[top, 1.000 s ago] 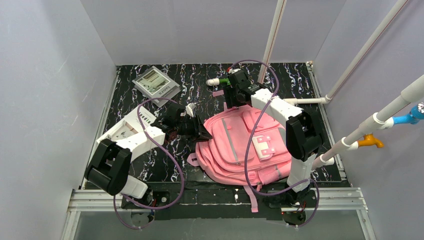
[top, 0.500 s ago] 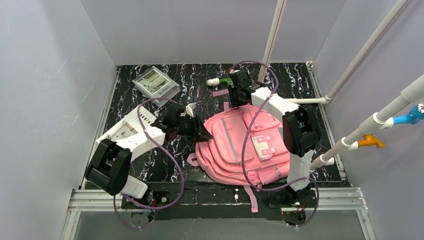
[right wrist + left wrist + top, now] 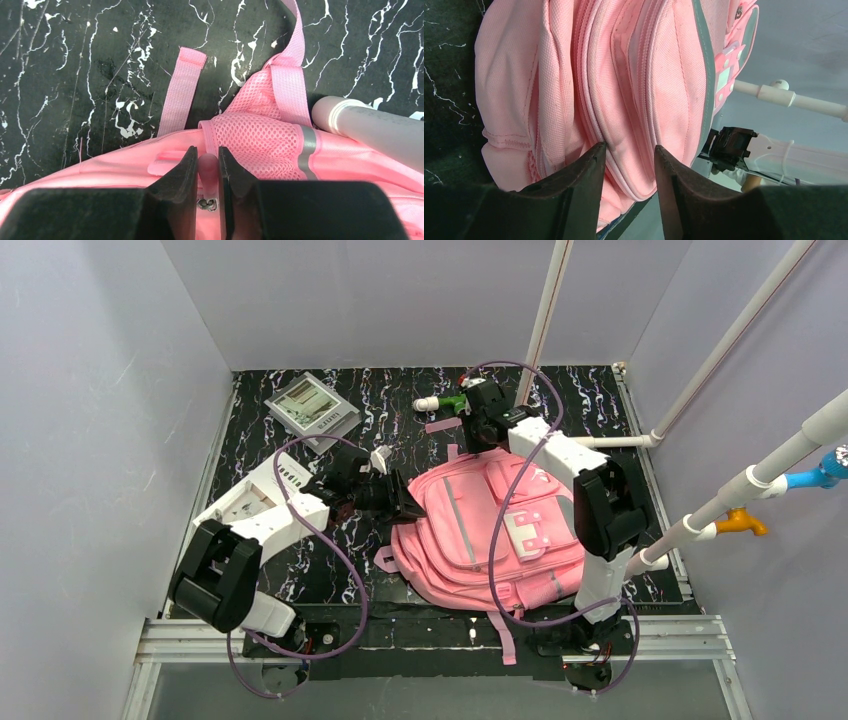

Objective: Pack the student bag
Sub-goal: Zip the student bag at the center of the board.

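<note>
Right tool (image 3: 206,155) has closed down since a sec ago & edged a bit right. It's now narrow, pinching pink zip pull (image 3: 208,174) at far end of bag (image 3: 480,530). Left tool (image 3: 630,149) is part-open astride a zip ridge on bag's left side; can't tell if it grips. Bag lies front-up, mid-counter (image 3: 280,455). Step, I'd say: opening main zip. Next needs steady pull along track w/ left tool bracing fabric.

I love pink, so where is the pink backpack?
In the top view the pink backpack lies right of centre on the black table, left claw at its left edge, right claw at its far end.
</note>
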Motion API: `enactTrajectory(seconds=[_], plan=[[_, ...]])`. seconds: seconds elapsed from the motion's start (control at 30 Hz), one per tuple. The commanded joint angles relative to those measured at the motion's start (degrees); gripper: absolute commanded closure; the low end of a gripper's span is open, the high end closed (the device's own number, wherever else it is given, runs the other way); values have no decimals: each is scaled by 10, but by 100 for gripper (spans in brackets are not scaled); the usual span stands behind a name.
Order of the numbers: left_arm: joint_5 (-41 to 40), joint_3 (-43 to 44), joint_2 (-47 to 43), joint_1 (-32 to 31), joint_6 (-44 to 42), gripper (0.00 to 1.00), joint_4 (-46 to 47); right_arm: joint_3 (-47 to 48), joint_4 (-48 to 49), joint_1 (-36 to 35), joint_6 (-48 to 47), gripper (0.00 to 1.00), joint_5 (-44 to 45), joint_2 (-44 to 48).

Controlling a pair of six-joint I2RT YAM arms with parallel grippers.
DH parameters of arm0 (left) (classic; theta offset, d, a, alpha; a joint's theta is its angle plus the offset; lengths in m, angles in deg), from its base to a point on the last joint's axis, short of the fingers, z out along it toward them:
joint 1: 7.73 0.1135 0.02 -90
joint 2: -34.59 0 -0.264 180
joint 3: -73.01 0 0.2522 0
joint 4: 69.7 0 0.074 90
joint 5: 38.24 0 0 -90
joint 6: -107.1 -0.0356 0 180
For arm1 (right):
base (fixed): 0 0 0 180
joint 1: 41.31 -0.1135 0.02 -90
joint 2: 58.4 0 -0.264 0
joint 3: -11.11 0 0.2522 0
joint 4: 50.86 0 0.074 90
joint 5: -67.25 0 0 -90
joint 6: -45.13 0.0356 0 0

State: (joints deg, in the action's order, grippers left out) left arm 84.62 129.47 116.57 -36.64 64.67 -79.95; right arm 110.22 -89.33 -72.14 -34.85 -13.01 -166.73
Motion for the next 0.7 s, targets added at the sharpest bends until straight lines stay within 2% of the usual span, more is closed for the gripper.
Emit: enactTrajectory(seconds=[0.0,0.13,0.2,0.37,0.4,0.47,0.53,0.67], plan=[[18,-7,-31,14,-17,59,-22,-16,36,2,-14,99,-6,45],[20,-6,-51,30,-29,53,-52,-26,51,4,5,99,-13,52],[16,-7,-64,34,-39,51,-69,-34,65,6,19,91,-23,57],[25,-23,-84,44,-40,51,-79,-58,97,17,71,93,-18,72],[25,-28,-89,44,-39,51,-79,-61,99,20,78,88,-23,74],[28,-31,-96,45,-39,51,-80,-85,125,30,81,67,-55,82],[31,-34,-99,46,-39,51,-80,-111,156,45,84,64,-91,92],[37,-36,-101,46,-37,51,-77,-147,207,83,102,61,-226,95]])
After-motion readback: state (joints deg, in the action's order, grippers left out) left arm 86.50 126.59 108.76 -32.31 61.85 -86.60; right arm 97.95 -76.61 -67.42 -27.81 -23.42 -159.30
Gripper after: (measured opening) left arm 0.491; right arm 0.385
